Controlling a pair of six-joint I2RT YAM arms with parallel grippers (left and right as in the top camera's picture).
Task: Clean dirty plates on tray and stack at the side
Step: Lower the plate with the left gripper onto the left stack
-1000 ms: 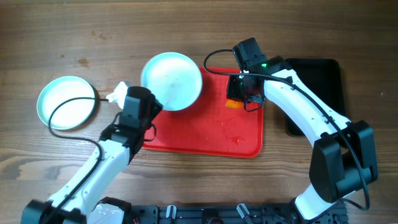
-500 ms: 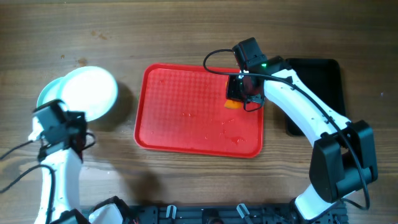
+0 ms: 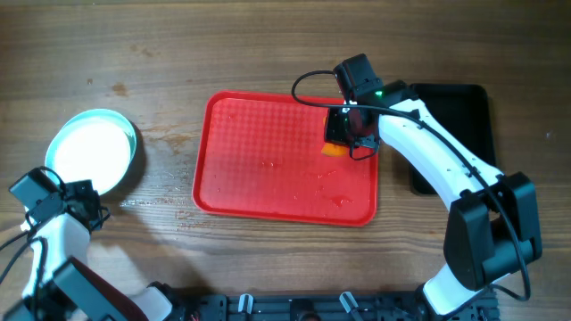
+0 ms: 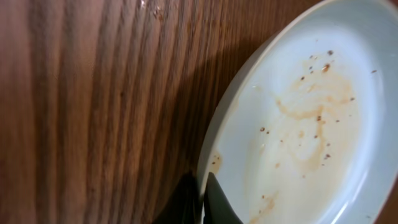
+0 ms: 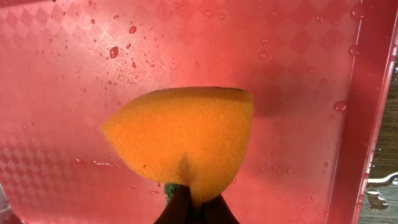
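**Holding a plate and a sponge: two arms at a wooden table**

Overhead view. We see the tray, red with a raised rim and a diamond-embossed floor, lying at mid-table; water drops sit on its floor. The plates lie well apart from it, on the table's left side: a pale top disc with the mint rim of another showing at its right edge. We count at least two and cannot tell whether more lie beneath. A black tray lies near the red one on the right, partly under the right arm, on which a green light glows. The table is brown wood with strong grain; wet streaks mark it between plates and tray.

Left wrist view. The left gripper is closed on the rim of the plate, one dark finger on each side of the edge. The plate's floor carries a brown-yellow smear and dark specks. We cannot tell whether it rests on the others or hangs above them.

Right wrist view. The right gripper pinches the orange sponge over the wet right part of the tray near its rim; whether the sponge touches the floor we cannot tell.
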